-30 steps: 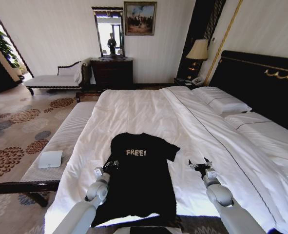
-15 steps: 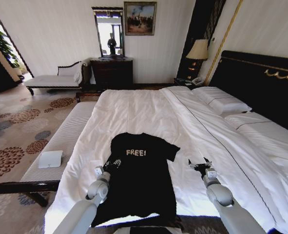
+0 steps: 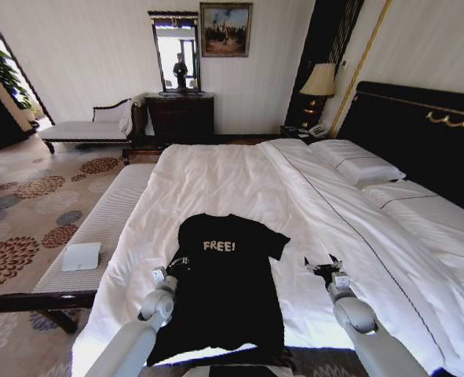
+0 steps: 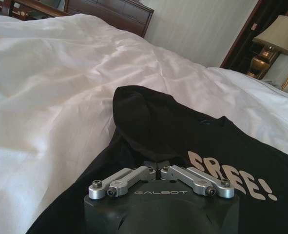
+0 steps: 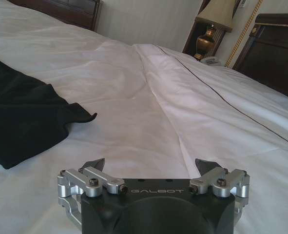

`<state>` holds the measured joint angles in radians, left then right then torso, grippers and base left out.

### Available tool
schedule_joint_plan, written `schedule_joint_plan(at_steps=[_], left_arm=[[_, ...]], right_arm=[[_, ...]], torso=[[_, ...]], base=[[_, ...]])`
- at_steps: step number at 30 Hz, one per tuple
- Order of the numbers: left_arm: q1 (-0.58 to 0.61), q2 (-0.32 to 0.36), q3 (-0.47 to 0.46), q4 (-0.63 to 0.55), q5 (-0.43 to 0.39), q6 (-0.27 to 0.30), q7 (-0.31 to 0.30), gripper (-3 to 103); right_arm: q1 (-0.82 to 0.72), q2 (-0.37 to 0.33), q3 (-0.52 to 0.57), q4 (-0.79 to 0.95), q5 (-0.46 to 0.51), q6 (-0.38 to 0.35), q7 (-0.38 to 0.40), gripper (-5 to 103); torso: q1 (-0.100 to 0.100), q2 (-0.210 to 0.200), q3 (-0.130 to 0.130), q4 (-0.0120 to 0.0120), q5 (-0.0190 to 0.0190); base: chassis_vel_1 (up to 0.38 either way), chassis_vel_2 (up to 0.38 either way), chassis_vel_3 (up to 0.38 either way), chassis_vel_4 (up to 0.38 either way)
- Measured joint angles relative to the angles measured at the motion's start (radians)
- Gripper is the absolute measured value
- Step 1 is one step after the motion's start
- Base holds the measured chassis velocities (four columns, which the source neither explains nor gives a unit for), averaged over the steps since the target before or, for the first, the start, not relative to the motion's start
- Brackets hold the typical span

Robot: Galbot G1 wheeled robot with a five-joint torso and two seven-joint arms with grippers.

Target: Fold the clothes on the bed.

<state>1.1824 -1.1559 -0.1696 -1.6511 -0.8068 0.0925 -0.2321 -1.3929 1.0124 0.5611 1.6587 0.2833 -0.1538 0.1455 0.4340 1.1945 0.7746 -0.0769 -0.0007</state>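
The black T-shirt (image 3: 228, 290) with white "FREE!" lettering lies flat near the close edge of the white bed (image 3: 216, 181). My left gripper (image 3: 178, 263) sits at the shirt's left edge, beside the lettering. In the left wrist view its jaws are closed together (image 4: 157, 166) on the black fabric (image 4: 182, 136), and a raised fold of sleeve lies just beyond them. My right gripper (image 3: 322, 265) hovers over bare sheet to the right of the shirt. It stands open (image 5: 149, 165) with nothing between its fingers, and the shirt's other sleeve (image 5: 22, 112) lies off to its side.
White pillows (image 3: 357, 165) lie against the dark headboard (image 3: 420, 133) on the right. A striped bench (image 3: 98, 228) holding a white box (image 3: 81, 256) runs along the bed's left side. A dresser (image 3: 180, 116), a chaise (image 3: 86, 126) and a lamp (image 3: 320, 78) stand at the far wall.
My left gripper has shifted slightly at the shirt's left edge and its fingers have drawn together on the fabric. The right arm has not moved.
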Motion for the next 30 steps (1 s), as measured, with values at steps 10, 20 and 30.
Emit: schedule_joint_plan(at_steps=[10,20,30], left_arm=[[-0.015,0.016,-0.023,-0.017,-0.005,0.008,-0.014,0],[-0.075,0.142,-0.082,-0.061,-0.040,0.025,-0.001,0],[-0.165,0.248,-0.071,0.057,-0.138,0.038,0.035,0]], right_arm=[[-0.007,0.007,0.003,0.006,-0.005,0.001,0.000,100],[-0.010,0.018,0.004,0.007,-0.014,0.005,-0.001,100],[-0.027,0.018,0.018,0.027,-0.012,0.006,-0.003,100]], torso=[[0.000,0.000,0.000,0.0000,-0.0001],[0.000,0.000,0.000,0.0000,-0.0002],[0.000,0.000,0.000,0.0000,-0.0002]], base=[[0.000,0.000,0.000,0.000],[0.000,0.000,0.000,0.000],[0.000,0.000,0.000,0.000]])
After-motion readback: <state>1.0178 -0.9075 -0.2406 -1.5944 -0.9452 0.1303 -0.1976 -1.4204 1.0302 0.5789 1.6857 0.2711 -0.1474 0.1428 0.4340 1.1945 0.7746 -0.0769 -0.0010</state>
